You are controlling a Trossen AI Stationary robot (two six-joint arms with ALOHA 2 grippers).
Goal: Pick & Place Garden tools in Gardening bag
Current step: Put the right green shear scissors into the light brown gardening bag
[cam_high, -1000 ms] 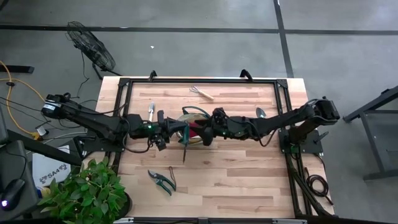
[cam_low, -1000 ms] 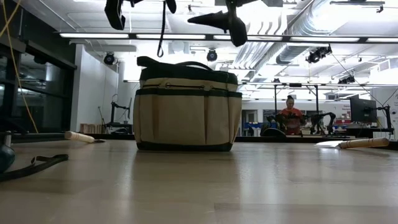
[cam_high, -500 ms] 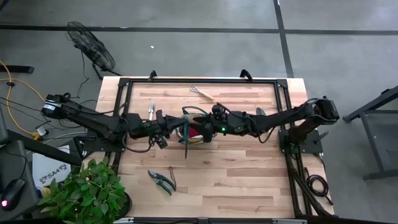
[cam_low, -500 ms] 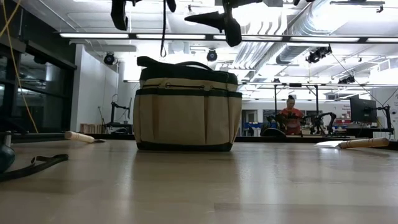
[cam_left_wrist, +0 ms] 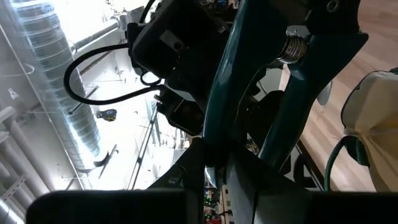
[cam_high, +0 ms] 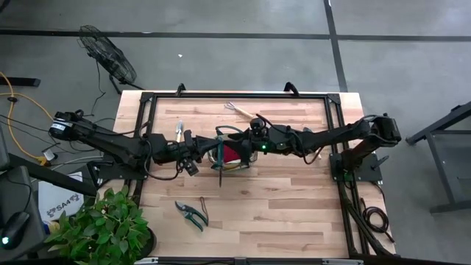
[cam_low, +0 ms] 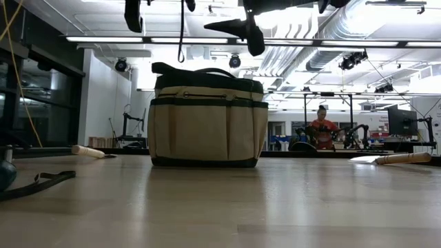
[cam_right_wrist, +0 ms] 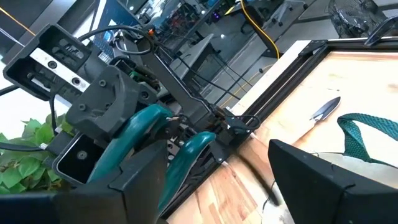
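1. Lower left of the high view: spare shears (cam_high: pixel 190 213) flat on the counter (cam_high: pixel 294 213), untouched.
2. Frame centre: left end effector (cam_high: pixel 209 156) clamped narrow on teal-handled shears (cam_high: pixel 219 173), unmoved at the left rim of the gardening bag (cam_high: pixel 237 166).
3. Just above: right end effector (cam_high: pixel 252 132), part open and empty, now almost still over the right side of the bag.

We see even, bright overhead light on the table (cam_high: pixel 250 213) from above, with soft shadows. In the low view, ceiling strip lights (cam_low: pixel 207 39) glare and the near tabletop blurs. The left wrist view is backlit, washed white, its close parts dark and unfocused.
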